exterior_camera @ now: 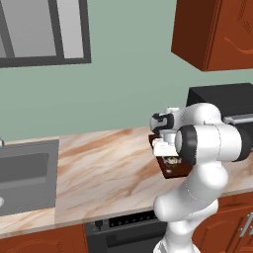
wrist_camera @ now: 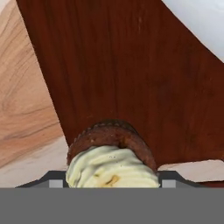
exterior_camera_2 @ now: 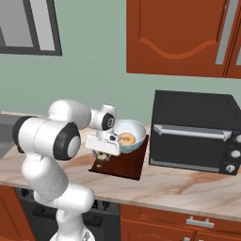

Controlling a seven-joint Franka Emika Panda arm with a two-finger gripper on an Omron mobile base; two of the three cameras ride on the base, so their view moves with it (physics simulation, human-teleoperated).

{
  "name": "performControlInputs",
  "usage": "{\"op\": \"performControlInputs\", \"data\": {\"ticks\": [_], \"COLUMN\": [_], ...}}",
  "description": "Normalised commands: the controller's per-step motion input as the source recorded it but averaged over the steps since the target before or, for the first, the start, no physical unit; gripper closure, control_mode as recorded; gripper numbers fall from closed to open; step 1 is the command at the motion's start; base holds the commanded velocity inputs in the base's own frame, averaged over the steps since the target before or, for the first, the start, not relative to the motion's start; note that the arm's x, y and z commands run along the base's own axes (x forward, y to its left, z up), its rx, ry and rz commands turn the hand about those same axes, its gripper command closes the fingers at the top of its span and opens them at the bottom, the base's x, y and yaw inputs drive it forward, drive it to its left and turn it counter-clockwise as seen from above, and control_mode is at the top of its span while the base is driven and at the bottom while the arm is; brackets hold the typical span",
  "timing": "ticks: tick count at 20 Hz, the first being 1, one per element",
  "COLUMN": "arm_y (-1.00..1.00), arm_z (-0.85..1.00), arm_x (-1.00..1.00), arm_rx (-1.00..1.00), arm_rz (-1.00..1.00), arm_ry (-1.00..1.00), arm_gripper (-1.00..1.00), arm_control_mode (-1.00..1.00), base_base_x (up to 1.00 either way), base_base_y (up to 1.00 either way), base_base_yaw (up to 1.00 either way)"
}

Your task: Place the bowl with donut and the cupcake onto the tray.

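- A dark brown cupcake (wrist_camera: 111,157) with a pale swirled top sits between the gripper (exterior_camera_2: 102,155) fingers, above the reddish-brown tray's (exterior_camera_2: 130,162) near end; whether it rests there, I cannot tell.
- The bowl (exterior_camera_2: 133,129) holding the glazed donut (exterior_camera_2: 127,138) stands on the tray's far end, beside a black microwave (exterior_camera_2: 195,132) on a marble counter (exterior_camera: 104,168).
- The white arm (exterior_camera_2: 54,141) reaches down, fingers closed around the cupcake.

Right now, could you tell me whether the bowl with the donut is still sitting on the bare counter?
No, the bowl holding the donut sits on the far end of the tray, beside the microwave.
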Motion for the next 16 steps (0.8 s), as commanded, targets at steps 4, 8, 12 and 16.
{"op": "performControlInputs", "data": {"ticks": [4,8,12,16], "arm_y": [0.0,0.0,0.0,0.0], "arm_z": [-0.3,-0.21,-0.06,0.0], "arm_x": [0.0,0.0,0.02,0.05], "arm_rx": [0.0,0.0,0.0,0.0], "arm_rz": [0.0,0.0,0.0,0.0], "arm_ry": [0.0,0.0,0.0,0.0], "arm_gripper": [1.0,1.0,1.0,-1.0], "arm_control_mode": [-1.0,-1.0,-1.0,-1.0], "base_base_x": [0.0,0.0,0.0,0.0], "base_base_y": [0.0,0.0,0.0,0.0], "base_base_yaw": [0.0,0.0,0.0,0.0]}}
